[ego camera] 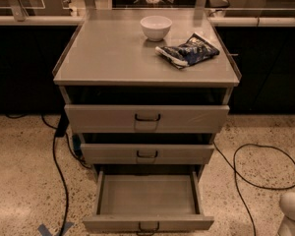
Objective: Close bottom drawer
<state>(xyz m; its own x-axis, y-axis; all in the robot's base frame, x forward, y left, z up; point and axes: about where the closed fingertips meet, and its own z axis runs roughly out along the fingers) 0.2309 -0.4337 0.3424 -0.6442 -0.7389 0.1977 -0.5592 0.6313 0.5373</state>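
The bottom drawer point(147, 200) of the grey-beige cabinet point(113, 58) is pulled far out. Its shallow tray is empty, and its low front with a small dark wire handle point(148, 226) sits at the lower edge of the camera view. The middle drawer point(108, 154) and the taller top drawer point(103, 118) above it stand slightly out from the frame. My gripper is out of view. Only a white rounded part of my arm point(292, 214) shows at the bottom right corner, to the right of the open drawer and apart from it.
A white bowl point(156, 27) and a blue snack bag point(188, 50) lie on the cabinet top. Black cables run over the speckled floor at the left point(56, 166) and right point(246, 166). Blue tape point(54, 228) marks the floor at bottom left. Dark counters stand behind.
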